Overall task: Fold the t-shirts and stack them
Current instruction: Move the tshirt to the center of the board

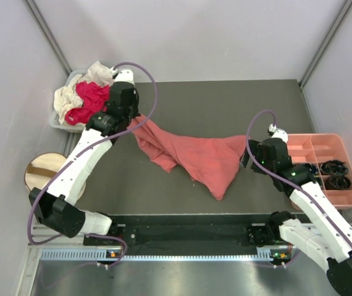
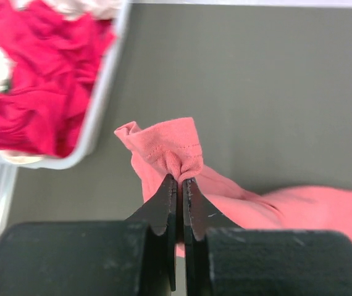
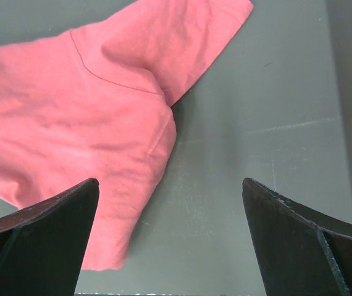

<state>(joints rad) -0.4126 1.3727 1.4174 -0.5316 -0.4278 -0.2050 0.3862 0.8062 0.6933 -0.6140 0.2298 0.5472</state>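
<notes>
Salmon-pink cloth, a bunched hemmed edge of the salmon-pink shirt [image 2: 163, 145], is pinched between the closed jaws of the left gripper [image 2: 179, 185]; this corner is the part of the shirt nearest the grey bin [image 1: 57, 121]. From the grip the shirt runs out as a crumpled band into a broad panel lying on the dark table [image 1: 225, 105], narrowing to a point toward the arms' bases. At the shirt's opposite end the right gripper [image 3: 168, 183] hovers with jaws spread wide and nothing between them, one finger [image 3: 40, 240] above the cloth's border, the other over bare table. Beyond the shirt's pinched corner, the bin holds a magenta-red shirt [image 1: 89, 98] and a cream-white shirt [image 1: 68, 95], heaped unfolded. Past the shirt's right end, just beside the right gripper, stands a pink compartment tray [image 1: 299, 143] with black items [image 1: 335, 168] in it.
</notes>
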